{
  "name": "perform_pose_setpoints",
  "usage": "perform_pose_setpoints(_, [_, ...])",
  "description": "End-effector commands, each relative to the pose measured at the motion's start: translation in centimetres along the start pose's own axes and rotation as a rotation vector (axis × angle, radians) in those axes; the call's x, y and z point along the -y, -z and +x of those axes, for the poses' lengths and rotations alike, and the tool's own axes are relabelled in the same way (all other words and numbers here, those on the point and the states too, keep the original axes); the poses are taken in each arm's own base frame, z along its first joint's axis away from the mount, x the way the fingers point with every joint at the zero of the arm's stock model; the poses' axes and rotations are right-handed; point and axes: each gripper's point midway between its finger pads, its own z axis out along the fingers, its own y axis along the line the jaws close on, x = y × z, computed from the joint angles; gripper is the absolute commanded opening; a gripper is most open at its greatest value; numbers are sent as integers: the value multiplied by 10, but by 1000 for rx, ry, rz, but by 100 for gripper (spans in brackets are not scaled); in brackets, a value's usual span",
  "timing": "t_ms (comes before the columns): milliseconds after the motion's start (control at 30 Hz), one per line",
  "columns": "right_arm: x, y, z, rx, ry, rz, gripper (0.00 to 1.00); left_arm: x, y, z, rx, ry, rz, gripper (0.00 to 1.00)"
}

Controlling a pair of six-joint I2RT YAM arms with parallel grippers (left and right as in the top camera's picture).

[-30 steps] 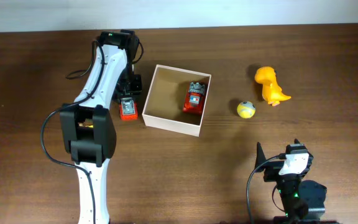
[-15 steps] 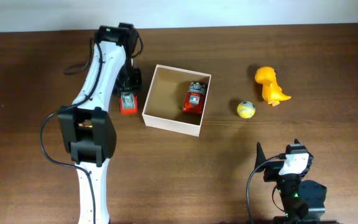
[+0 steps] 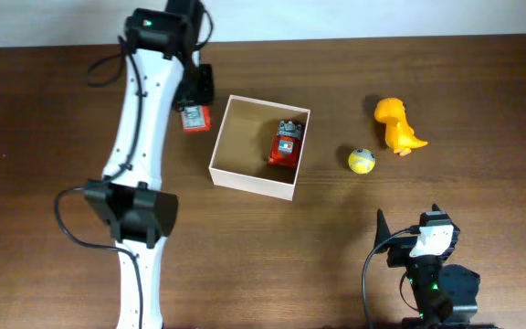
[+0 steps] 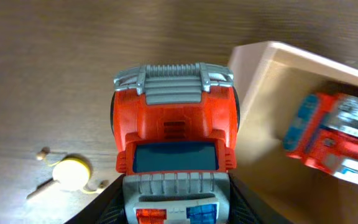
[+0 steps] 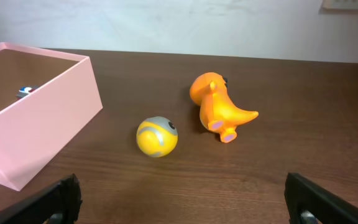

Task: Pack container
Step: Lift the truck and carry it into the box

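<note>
Since a second ago my left gripper (image 3: 194, 109) has carried the red toy truck (image 4: 174, 134) from the table toward the far edge. It now hangs just beside the far-left corner of the white container (image 3: 250, 182), my jaws clamped on the truck's sides. The container sits mid-table, with a second red truck (image 3: 286, 144) against its right wall. Right of it lie a yellow ball (image 5: 157, 137) and an orange dinosaur (image 5: 219, 106). My right gripper (image 5: 181, 184) sits at the near edge, jaws spread wide.
</note>
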Motion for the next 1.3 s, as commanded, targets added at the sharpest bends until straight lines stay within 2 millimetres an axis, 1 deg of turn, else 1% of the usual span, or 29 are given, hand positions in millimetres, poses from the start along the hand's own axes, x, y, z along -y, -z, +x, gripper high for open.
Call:
perform_pose_setpoints(0, [-3,0,1,3,8,-13,99,36,36,7,82,-77,53,45])
perform_pose_setpoints(67, [-3,0,1,3,8,-13,99,55,37,13,87,-140,60,46])
perform_pose_setpoints(133, [-3,0,1,3,8,-13,99,66,38,17,98,-194,44,46])
perform_pose_setpoints(300, [-3,0,1,3,8,-14,99,75,41,16,153,-257,-56,47])
perform_pose_setpoints(400, [-3,0,1,3,8,-13,99,83,38,13,173,-279,-50,47])
perform_pose_setpoints(500, [-3,0,1,3,8,-13,99,86,32,8,185,-280,-45,47])
perform_pose_setpoints(667, [-3,0,1,3,8,-13,99,91,14,0,194,-291,-44,47])
perform_pose_setpoints(867, [-3,0,1,3,8,-14,99,94,-16,2,158,-298,-58,47])
perform_pose_setpoints(1100, [-3,0,1,3,8,-13,99,88,-50,7,111,-314,-82,47])
perform_pose_setpoints(1267, [-3,0,1,3,8,-13,99,85,-66,4,103,-305,-88,47])
